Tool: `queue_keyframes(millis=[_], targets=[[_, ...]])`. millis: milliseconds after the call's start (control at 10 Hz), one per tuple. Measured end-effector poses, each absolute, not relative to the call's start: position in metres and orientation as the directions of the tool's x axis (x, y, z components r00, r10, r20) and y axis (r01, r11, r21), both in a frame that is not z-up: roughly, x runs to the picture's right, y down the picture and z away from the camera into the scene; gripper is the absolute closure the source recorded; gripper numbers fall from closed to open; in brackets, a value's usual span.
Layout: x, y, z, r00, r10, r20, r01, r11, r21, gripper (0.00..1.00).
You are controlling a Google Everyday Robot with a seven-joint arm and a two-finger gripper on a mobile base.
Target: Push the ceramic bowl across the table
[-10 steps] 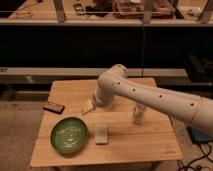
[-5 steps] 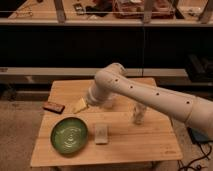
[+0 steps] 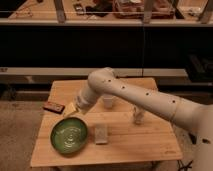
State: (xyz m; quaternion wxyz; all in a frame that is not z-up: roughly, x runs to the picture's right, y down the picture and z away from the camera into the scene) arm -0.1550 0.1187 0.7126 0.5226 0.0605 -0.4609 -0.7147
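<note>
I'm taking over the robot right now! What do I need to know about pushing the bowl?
Gripper: well above the table, near the far rim of the ceramic bowl; contact unclear.
Bowl: upright, near the table's front left corner.
Nearby: pale block just right of the bowl, white cup farther back.
Done: gripper is near the bowl.
Left: the push across the table.

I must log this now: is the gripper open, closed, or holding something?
Gripper: just beyond the far rim of the ceramic bowl, well above the table; open or closed cannot be told.
</note>
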Motion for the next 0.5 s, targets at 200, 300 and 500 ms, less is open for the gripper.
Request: queue_keyframes(millis=[200,300,500], targets=[[-0.1666,0.1263,0.7206,-0.452,-0.806,0.382,0.661,-0.014,0.751,0.7],[-0.1697,0.1269,0.7205,-0.454,-0.807,0.378,0.654,-0.013,0.757,0.75],[-0.1681,0.1264,0.7208,-0.451,-0.808,0.379,0.655,-0.012,0.755,0.75]])
